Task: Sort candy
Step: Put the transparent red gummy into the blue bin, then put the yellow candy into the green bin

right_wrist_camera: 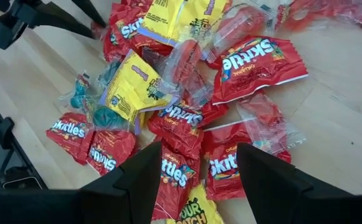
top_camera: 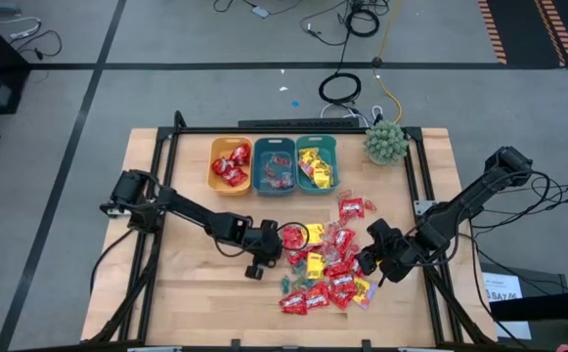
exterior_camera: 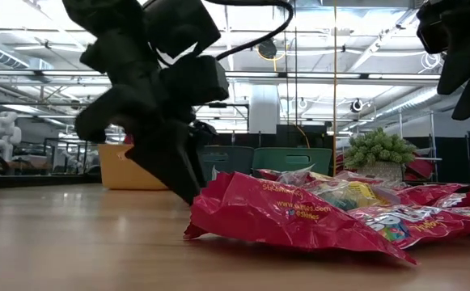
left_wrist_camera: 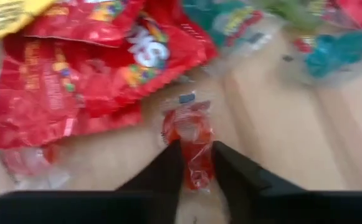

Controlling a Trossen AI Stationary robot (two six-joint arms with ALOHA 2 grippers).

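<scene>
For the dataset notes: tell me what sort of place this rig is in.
Probably a large robotics lab or workshop: a wooden table on grey floor with loose cables, and, in the low view, high ceiling strip lights over an open hall.

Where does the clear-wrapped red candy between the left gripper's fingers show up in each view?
High view: cannot be made out at the left gripper.
Low view: hidden behind the dark gripper.
Left wrist view: clear-wrapped red candy between the fingers, on the table.
Right wrist view: cannot be told apart.
Shared landmark: the pile of red Skittles packets.
</scene>
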